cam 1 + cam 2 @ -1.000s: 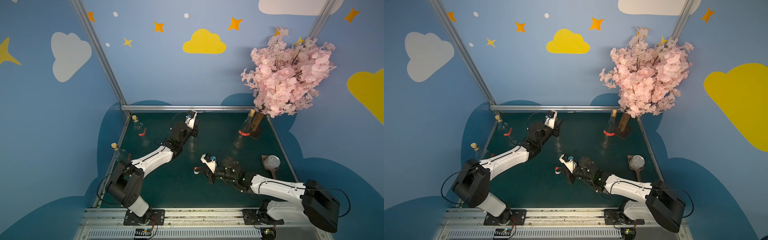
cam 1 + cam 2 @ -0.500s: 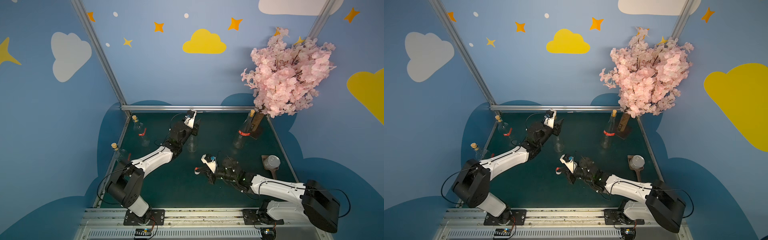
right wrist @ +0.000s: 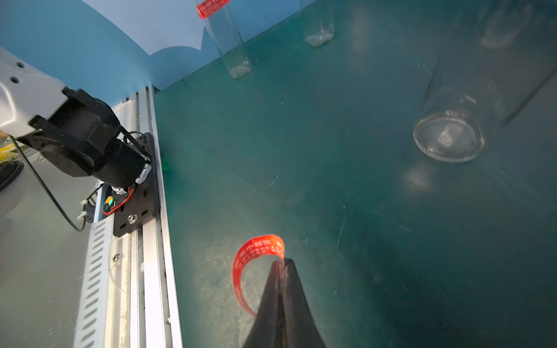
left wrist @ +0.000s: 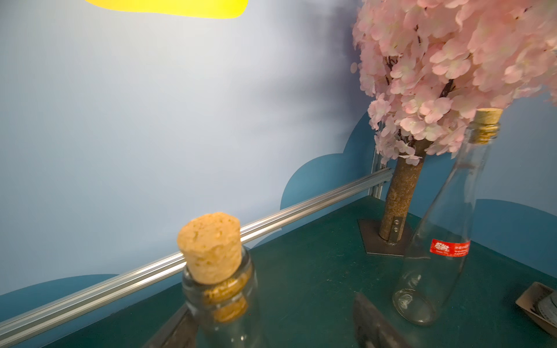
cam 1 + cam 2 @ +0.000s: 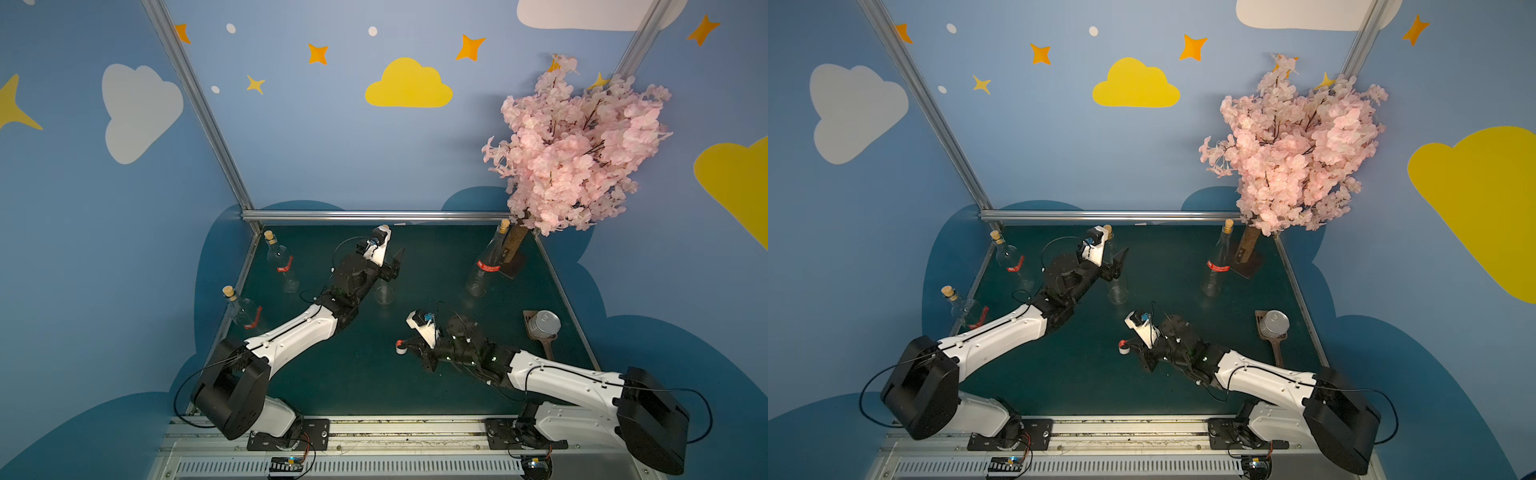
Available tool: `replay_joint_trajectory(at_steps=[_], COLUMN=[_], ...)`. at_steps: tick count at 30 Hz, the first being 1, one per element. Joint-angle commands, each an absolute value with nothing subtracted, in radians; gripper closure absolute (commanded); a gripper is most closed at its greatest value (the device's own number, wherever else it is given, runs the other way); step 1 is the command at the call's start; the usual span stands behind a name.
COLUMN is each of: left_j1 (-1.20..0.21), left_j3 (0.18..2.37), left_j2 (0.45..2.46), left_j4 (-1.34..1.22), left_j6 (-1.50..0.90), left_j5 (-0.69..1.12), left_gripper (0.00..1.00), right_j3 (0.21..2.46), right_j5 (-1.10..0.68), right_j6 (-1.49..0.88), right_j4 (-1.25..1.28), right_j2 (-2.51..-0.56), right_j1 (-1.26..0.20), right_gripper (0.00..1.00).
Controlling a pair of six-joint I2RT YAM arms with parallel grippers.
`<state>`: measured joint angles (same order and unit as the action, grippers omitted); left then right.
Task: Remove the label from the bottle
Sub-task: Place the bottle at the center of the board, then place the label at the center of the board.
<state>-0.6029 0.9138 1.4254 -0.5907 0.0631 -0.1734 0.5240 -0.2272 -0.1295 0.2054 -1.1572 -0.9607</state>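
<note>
Left fingers (image 4: 372, 324) just spread off the bottle (image 4: 220, 304); my right fingers (image 3: 280, 301) clamp the peeled label (image 3: 241, 271) at its three o'clock, so I judge it done.

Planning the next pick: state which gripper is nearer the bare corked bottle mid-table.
Left. The left gripper is open around the bottle; the right gripper is apart from it, toward the front, shut on the red label.

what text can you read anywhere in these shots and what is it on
Nothing is sharp enough to quote.
Peeled red label pinched in the right gripper: rows of white print, too blurred.
Red label on the bottle beside the tree: white characters, too blurred.
Red labels on the two bottles along the left edge: too small.
</note>
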Motion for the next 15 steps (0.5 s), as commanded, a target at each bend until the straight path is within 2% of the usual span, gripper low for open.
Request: replay_joint_trajectory(at_steps=[1, 8, 15], left_j1=[-0.621, -0.683, -0.714], left_j3=[0.882, 0.785, 0.702], left_j2=[1.369, 1.280, 1.226], left_j4=[-0.552, -0.508, -0.505], left_j6=[0.064, 0.009, -0.046], left_j5=[-0.178, -0.185, -0.195], left_gripper=[0.21, 0.20, 0.19], right_j3=[0.562, 0.585, 0.703], right_j5=[-0.182, -0.184, -0.258], right_j6=[-0.177, -0.339, -0.432], right_j4=[-0.002, -0.216, -0.392], right_j2=[-1.103, -1.070, -1.200], right_j1=[-0.930, -0.862, -0.826], right_gripper=[1.00, 1.00, 1.00])
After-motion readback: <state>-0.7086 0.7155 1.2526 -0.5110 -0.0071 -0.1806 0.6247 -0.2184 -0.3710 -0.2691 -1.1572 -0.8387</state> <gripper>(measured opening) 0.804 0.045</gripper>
